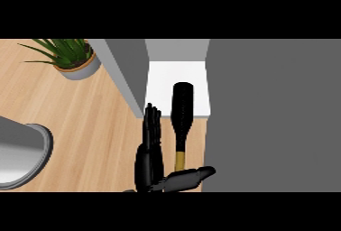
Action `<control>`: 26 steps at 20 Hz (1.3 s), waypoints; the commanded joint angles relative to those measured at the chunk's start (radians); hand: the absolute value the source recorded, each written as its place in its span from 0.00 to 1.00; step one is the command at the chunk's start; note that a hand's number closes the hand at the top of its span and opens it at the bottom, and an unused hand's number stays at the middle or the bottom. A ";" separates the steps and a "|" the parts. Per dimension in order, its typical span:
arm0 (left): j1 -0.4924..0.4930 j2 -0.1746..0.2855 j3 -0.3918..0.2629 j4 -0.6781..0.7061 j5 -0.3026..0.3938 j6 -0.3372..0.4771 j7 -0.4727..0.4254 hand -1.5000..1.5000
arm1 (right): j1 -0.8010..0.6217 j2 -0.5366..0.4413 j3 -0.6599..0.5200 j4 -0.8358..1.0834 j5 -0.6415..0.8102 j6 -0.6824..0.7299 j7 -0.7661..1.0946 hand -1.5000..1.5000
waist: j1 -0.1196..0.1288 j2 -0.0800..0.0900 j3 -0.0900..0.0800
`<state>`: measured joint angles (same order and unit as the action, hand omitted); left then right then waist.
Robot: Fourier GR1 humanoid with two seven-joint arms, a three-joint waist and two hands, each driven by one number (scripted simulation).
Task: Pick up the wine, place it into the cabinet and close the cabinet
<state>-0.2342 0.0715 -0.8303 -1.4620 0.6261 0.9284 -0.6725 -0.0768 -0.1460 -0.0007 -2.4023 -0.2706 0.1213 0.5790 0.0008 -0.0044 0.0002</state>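
Wine (pixel 182 106): prob heavy, slick, fragile glass; base inside cabinet (pixel 162 85). Robot hand (pixel 150 153) open, fingers straight alongside; best grip = body, not neck.

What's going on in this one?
The robot's left hand is at the wine bottle, which points base-first into the open cabinet. The bottle's dark body is over the white shelf and its gold-banded neck is out over the wooden counter. The fingers lie straight along the bottle's left side, with the thumb crossing below the neck's end. The cabinet door is not yet closed. A potted plant stands upper left.
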 commanded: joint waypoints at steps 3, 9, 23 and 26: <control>0.093 0.086 -0.077 -0.285 -0.092 0.162 0.105 0.00 | 0.098 0.013 0.005 -0.118 -0.035 0.026 -0.002 0.00 | 0.000 -0.002 0.001; 0.257 0.162 -0.152 -0.390 -0.155 0.072 0.031 0.00 | 0.020 0.007 0.057 -0.092 -0.080 0.016 0.084 0.00 | 0.003 0.000 0.000; 0.435 0.456 -0.033 -0.611 -0.088 -0.143 0.035 0.00 | 0.149 -0.033 0.090 -0.137 -0.183 0.165 0.104 1.00 | -0.002 0.000 -0.001; 0.507 0.502 0.010 -0.639 -0.060 -0.185 -0.021 0.00 | 0.217 0.007 0.144 -0.116 -0.230 0.168 0.101 1.00 | 0.001 -0.002 -0.001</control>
<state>0.1901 0.5118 -0.8590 -2.0539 0.5422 0.7899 -0.6496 0.0536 -0.1470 0.1242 -2.3969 -0.3130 0.2907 0.6125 -0.0015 -0.0046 -0.0004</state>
